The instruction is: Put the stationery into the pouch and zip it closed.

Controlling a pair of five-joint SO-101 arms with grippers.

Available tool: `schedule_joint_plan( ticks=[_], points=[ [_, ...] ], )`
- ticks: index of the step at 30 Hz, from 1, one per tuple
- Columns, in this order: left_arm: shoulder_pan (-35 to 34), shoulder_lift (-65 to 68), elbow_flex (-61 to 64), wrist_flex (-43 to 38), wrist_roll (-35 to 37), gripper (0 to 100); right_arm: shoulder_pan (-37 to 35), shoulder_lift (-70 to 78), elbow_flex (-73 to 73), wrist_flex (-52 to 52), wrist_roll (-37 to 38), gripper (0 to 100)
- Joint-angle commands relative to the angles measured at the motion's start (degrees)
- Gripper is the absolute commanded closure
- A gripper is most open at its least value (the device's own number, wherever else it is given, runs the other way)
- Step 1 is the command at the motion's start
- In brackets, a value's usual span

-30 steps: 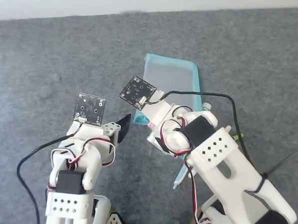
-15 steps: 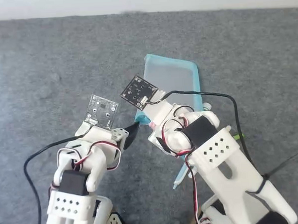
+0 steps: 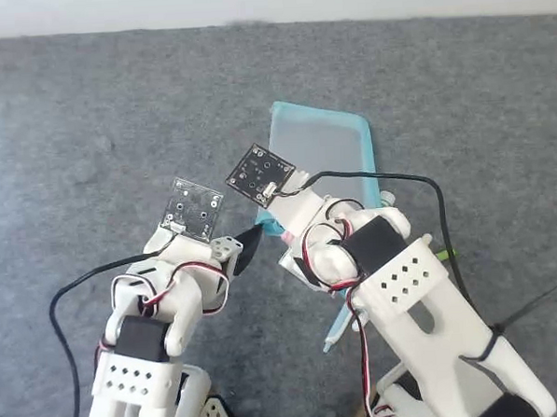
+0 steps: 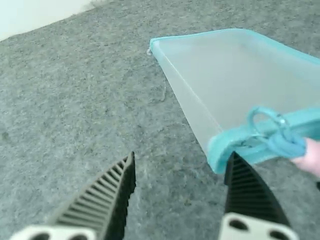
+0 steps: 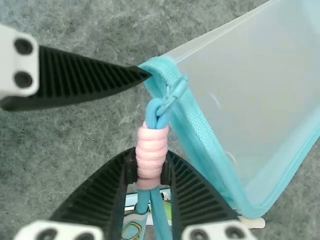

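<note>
Grey felt mat (image 3: 86, 106) underlies everything. Pouch (image 3: 322, 155), frosted with teal trim, lies flat mid-table, beyond both arms. Right gripper (image 5: 148, 165) pinches the pink zipper pull (image 5: 148, 152) at the pouch's near-left corner, likely to run the zip. Left gripper (image 4: 182, 159), jaws wide, faces that corner from the left, probably to pin it. No contents discernible through the wall. Slim pale-blue item (image 3: 334, 329) lies outside, beside the right arm.

High camera looks down over the table (image 3: 68, 107); both wrist cameras closely face the pouch (image 4: 225, 75).
</note>
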Motion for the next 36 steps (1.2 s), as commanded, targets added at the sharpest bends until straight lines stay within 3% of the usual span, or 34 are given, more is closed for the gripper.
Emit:
schedule_joint_plan(
  ticks=[1, 23, 28, 36],
  points=[
    [0.44, 0.70, -0.04, -2.29, -0.79, 72, 0.04, -3.30, -2.81, 0.57, 0.79, 99.1],
    [0.62, 0.79, 1.27, -4.92, -0.79, 72, -1.71, -3.38, -6.51, 4.70, 0.35, 99.1],
    [3.96, 0.79, 2.15, -4.84, -0.70, 72, -3.65, -3.38, -6.51, 4.70, 0.44, 99.1],
    [1.58, 0.79, 2.51, -6.51, -0.79, 72, -3.38, -5.76, -6.51, 5.14, 0.70, 99.1]
  ],
)
